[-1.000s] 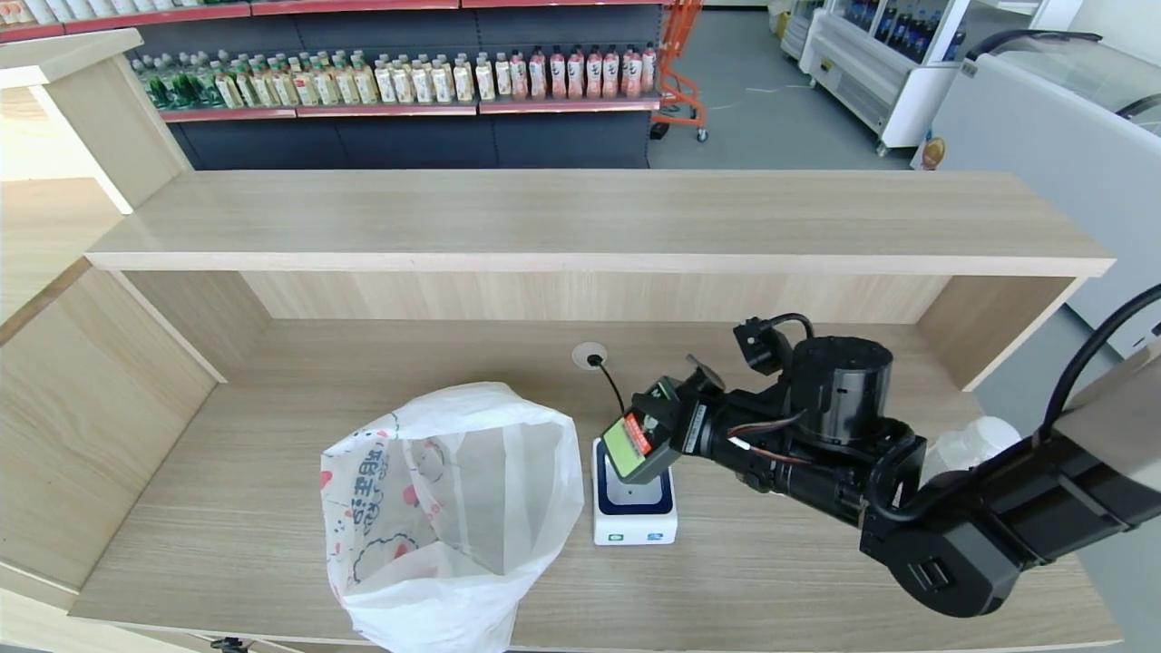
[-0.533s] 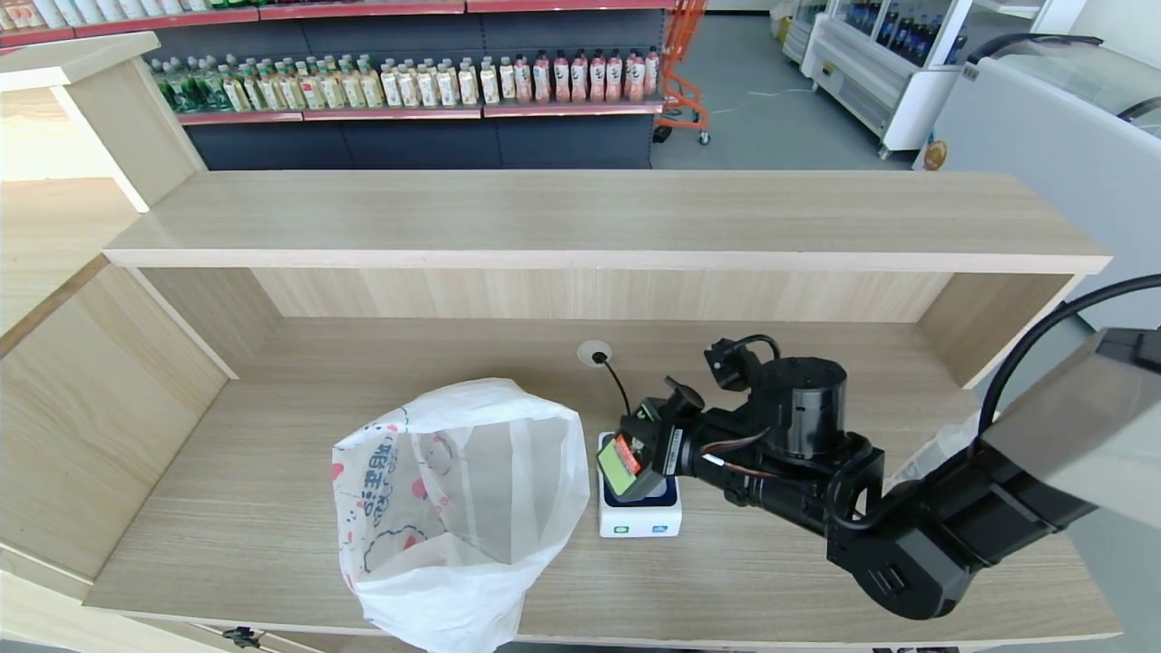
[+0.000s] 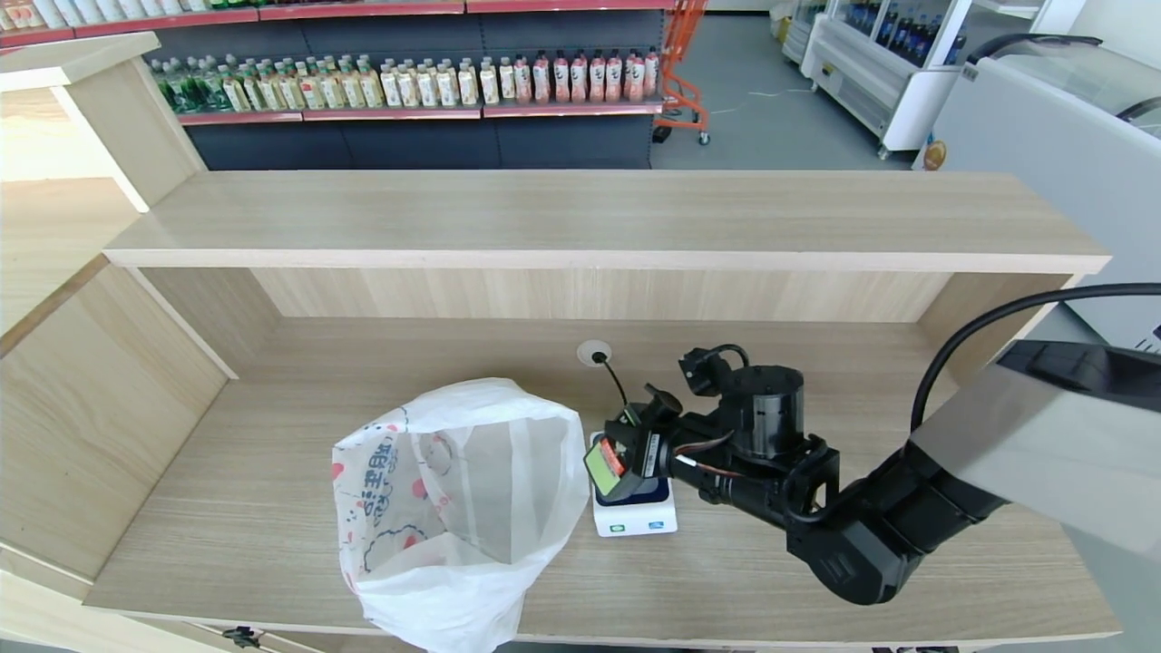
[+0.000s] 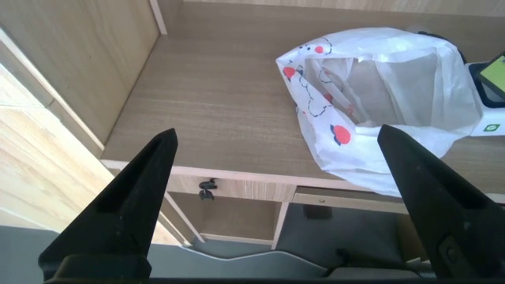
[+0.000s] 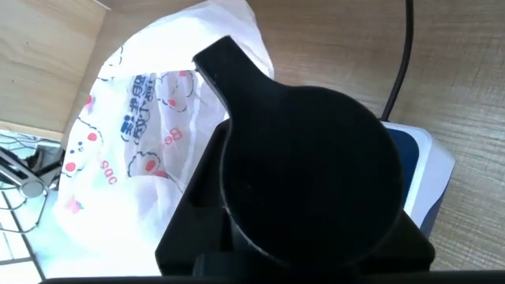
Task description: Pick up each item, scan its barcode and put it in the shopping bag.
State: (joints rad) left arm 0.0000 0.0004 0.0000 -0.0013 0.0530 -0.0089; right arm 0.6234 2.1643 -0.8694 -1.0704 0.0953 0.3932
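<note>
Centrally, the right gripper [image 3: 624, 446] pinches a small item [image 3: 600, 464] with a green and red face, its fingers pressed against the item's sides. The item is tilted over the left edge of the scanner [image 3: 635, 519], pressed down onto it and just beside the right rim of the bag [image 3: 453, 508]. The scanner, a white box with a dark blue top, stands on the counter [image 3: 227, 508]; a black cable [image 3: 615, 385] runs from behind it to a round port in the counter surface. The bag, of thin white plastic with red and blue print, stands upright with its mouth open, near the counter's front edge and touching the scanner's left side. The left gripper [image 4: 278, 132] has its fingers [image 4: 142, 197] spread wide and holds nothing; it sits off the counter's front edge, well apart from the bag, which its wrist view shows beyond the fingers. Behind the counter, shelves [image 3: 399, 109] carry rows of bottles.
</note>
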